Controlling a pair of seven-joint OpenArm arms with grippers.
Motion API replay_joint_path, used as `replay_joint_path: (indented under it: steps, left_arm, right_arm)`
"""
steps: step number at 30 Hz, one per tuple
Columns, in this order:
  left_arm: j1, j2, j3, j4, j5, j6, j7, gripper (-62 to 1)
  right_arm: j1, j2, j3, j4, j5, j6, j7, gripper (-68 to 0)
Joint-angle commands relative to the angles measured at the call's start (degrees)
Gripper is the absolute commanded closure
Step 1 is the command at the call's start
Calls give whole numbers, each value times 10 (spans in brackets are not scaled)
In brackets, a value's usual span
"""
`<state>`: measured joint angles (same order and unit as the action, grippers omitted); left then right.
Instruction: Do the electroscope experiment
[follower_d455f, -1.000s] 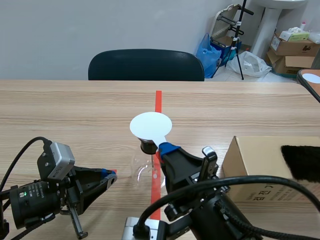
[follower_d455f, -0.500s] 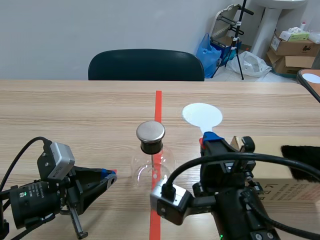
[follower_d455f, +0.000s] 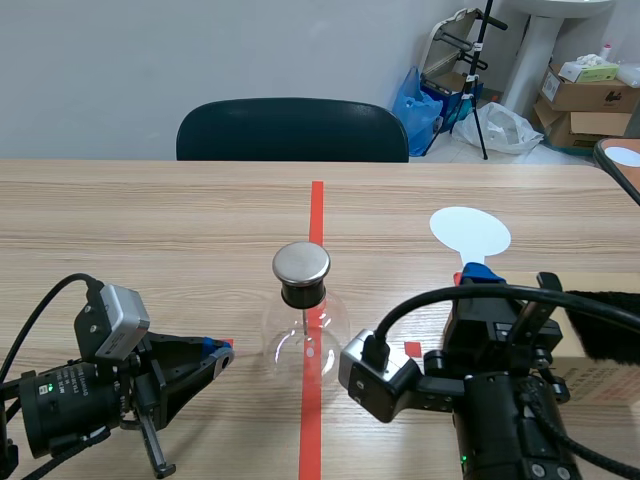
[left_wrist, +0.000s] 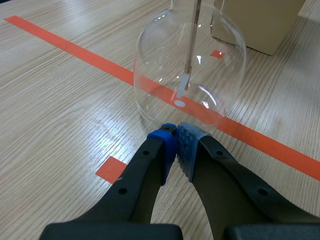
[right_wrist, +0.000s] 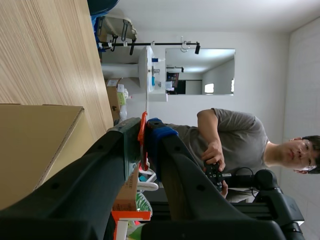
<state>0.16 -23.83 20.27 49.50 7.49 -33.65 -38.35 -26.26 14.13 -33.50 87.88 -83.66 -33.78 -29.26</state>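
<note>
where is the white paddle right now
In the scene view the white paddle sits right of the glass flask, its handle gripped in the right claw.

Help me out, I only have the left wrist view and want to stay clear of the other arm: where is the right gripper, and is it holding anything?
Observer: The right gripper is off to the right of the flask, shut on the handle of a white disc paddle.
Operator: Is that paddle over the flask's top?
Observer: No. The round metal cap on the flask's neck has nothing above it, and the paddle is well to its right, by the cardboard box.
Operator: Anything on that box?
Observer: Yes, a black furry piece lies on top of it.
</note>
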Motion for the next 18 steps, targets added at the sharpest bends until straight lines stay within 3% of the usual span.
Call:
replay_joint_path:
  steps: [1, 9, 18]
  left_arm:
    - [-2, 1, -4, 10, -8, -1, -8, -32]
    - [-2, 1, -4, 10, -8, -1, -8, -32]
    - [-2, 1, -4, 10, -8, -1, -8, -32]
  right_arm:
    - [2, 6, 1, 16, 0, -7, -1, -17]
    - [2, 6, 1, 16, 0, -7, 79, -17]
    - [2, 6, 1, 16, 0, -6, 217, -17]
